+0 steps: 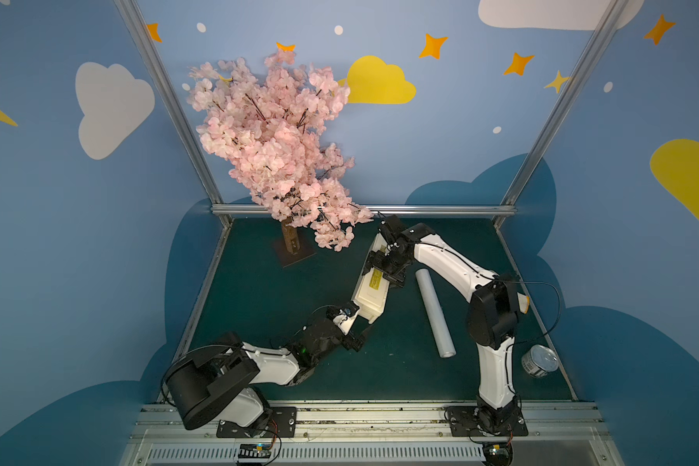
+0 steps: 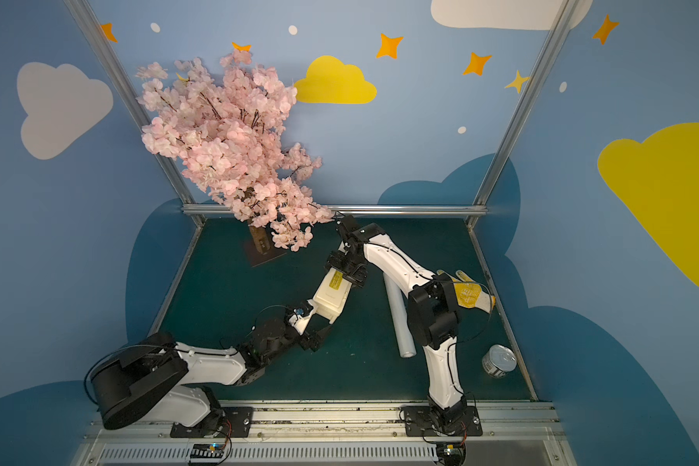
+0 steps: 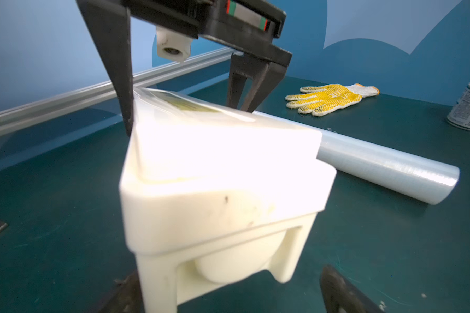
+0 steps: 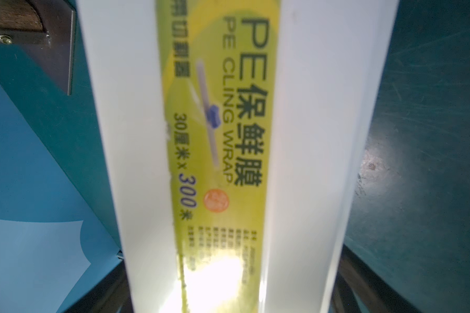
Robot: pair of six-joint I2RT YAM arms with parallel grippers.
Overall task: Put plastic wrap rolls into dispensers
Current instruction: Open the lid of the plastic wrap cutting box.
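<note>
Currently the right end effector (image 1: 383, 267) straddles the cream dispenser (image 1: 370, 297) across its yellow label (image 4: 215, 135), with fingers against both long sides, pinching it; the lid is down. The left end effector (image 1: 360, 326) is spread wide around the dispenser's near end. The dispenser is near the middle of the green surface (image 1: 259, 322), running roughly from 1 to 7 o'clock. Whether it rests there or is raised cannot be told. The plastic wrap roll (image 1: 434, 312) lies flat at its 3 o'clock side, apart from it. A tin can (image 1: 539, 360) stands at 4 o'clock, a yellow glove (image 2: 467, 292) lies at 3 o'clock, and a blossom tree (image 1: 271, 149) stands at 11 o'clock.
</note>
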